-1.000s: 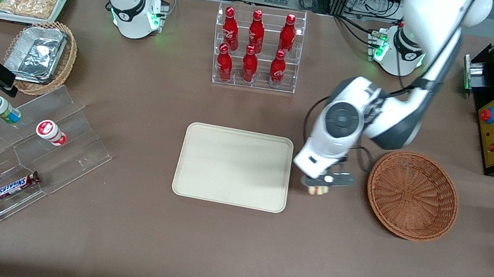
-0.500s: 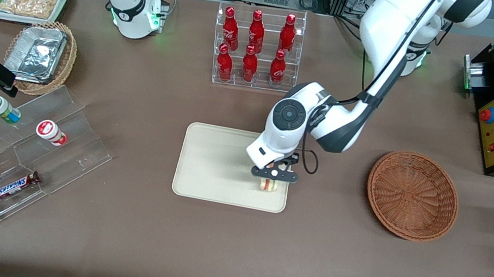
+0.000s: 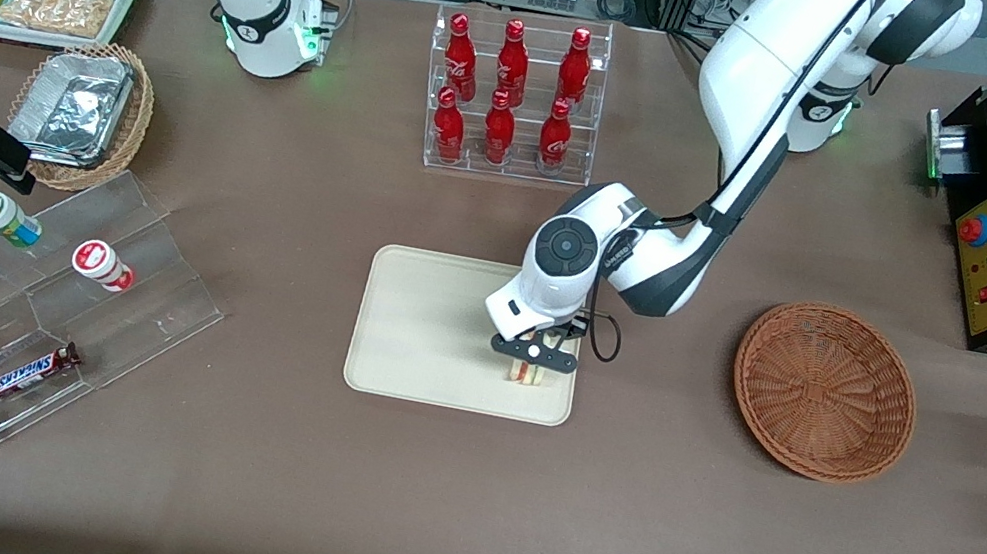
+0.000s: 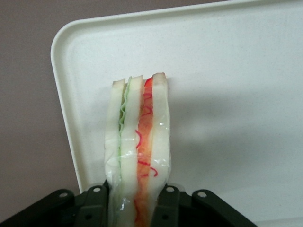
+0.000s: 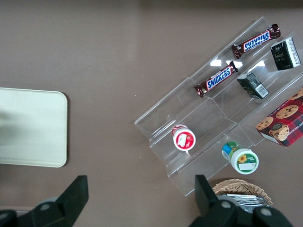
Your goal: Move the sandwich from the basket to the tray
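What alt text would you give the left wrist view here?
The gripper is opening around the sandwich, a wedge with green and red-orange filling, edge-on over a corner of the cream tray, with brown table beside the tray's rim.

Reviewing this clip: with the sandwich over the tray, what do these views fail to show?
- Whether the sandwich touches the tray: front view, the gripper covers its top; wrist view shows no contact line.
- Fingertips: seen only in the wrist view, opening around the sandwich.
- Basket: appears only in the front view, looking empty.
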